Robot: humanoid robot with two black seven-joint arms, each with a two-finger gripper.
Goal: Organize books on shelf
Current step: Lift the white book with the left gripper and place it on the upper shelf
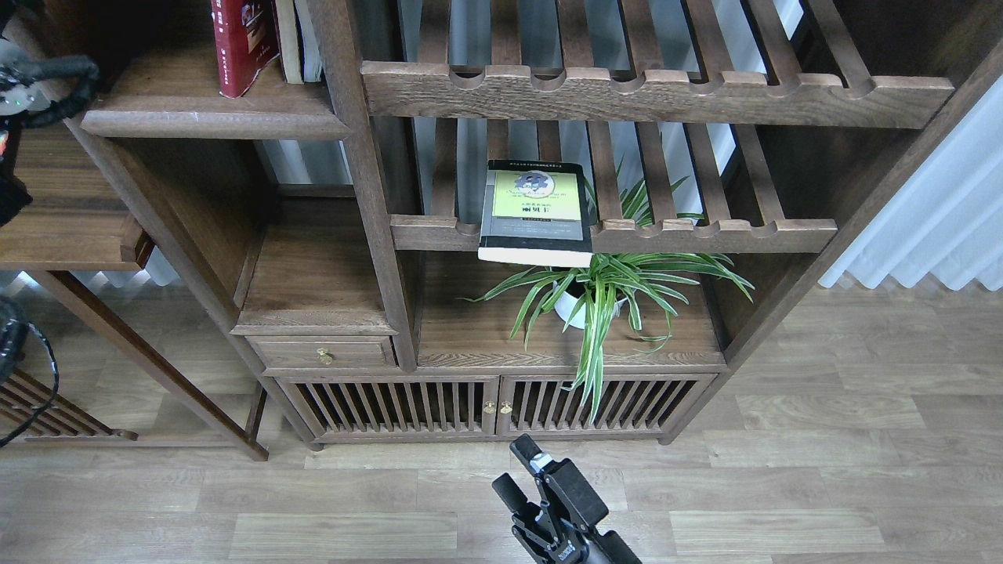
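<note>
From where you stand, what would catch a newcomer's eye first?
Probably the black-grey book with a yellow-green panel, lying flat on the slatted rack in the middle, its front edge jutting past the rail. Just below it, a striped green plant spills from a white pot. At the upper left, a red book stands on the solid shelf.

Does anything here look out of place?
Yes: the black-grey book lies flat on a slatted rack, its front edge overhanging the rail above the plant, while the red book stands on the solid shelf.
</note>
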